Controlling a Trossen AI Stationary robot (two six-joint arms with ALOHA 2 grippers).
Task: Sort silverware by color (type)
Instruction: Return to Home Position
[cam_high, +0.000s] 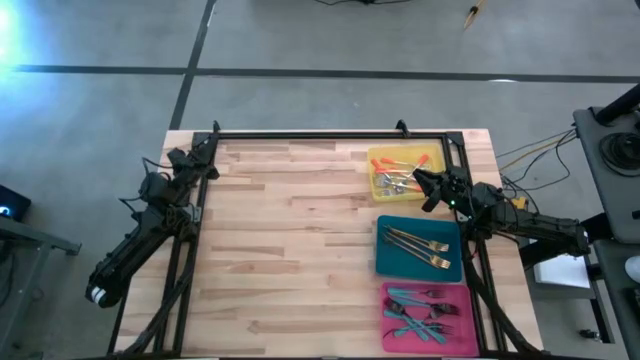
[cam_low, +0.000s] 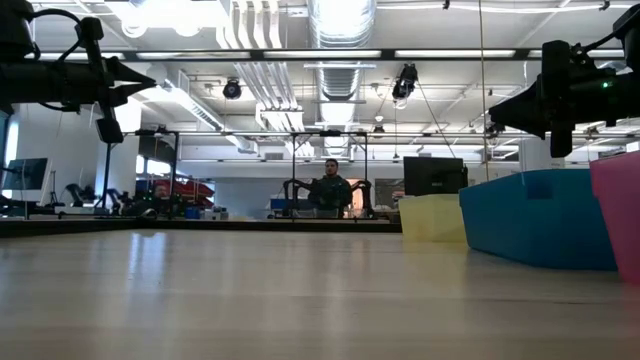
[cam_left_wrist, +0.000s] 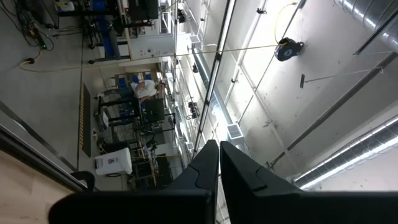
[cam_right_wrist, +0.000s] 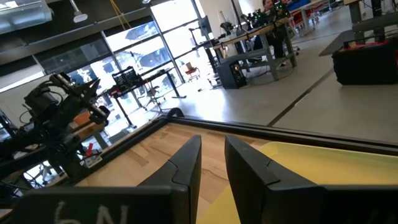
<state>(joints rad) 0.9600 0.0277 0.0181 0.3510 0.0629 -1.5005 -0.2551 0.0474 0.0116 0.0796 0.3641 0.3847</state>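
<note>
One caution — right end effector (cam_high: 430, 190), narrowly apart above the yellow tray (cam_high: 375, 193), should rise clear before retracting; left end effector (cam_high: 203, 152), pinched together, waits.

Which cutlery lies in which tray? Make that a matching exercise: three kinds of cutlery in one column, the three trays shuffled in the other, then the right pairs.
Cutlery
1. orange-handled forks
2. gold forks
3. blue-handled cutlery

Trays
A. pink tray
B. yellow tray
C. teal tray

Pairs: 1-B, 2-C, 3-A.
</note>
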